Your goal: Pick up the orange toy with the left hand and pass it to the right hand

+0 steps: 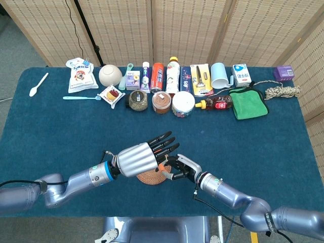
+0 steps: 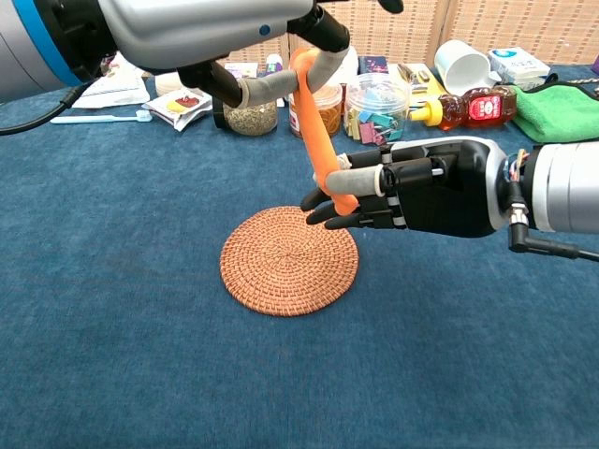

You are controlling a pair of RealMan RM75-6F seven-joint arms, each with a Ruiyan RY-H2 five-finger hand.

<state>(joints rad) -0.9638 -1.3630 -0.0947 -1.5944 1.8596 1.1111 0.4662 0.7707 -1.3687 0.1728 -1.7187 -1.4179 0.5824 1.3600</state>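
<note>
The orange toy (image 2: 316, 131) is a long carrot-like piece standing nearly upright above the round woven mat (image 2: 285, 262). My left hand (image 2: 206, 28) holds its top end from above, a grey finger hooked on it. My right hand (image 2: 421, 187) comes in from the right and grips the toy's lower end, thumb across the front and fingers behind. In the head view the left hand (image 1: 139, 158) covers most of the toy, and the right hand (image 1: 181, 168) meets it over the mat (image 1: 151, 178).
Along the table's far side stands a row of things: jars (image 1: 161, 102), bottles (image 1: 172, 76), a white cup (image 1: 219, 75), a green cloth (image 1: 248, 103), a rope coil (image 1: 281, 91), a bowl (image 1: 110, 75) and a white spoon (image 1: 38, 84).
</note>
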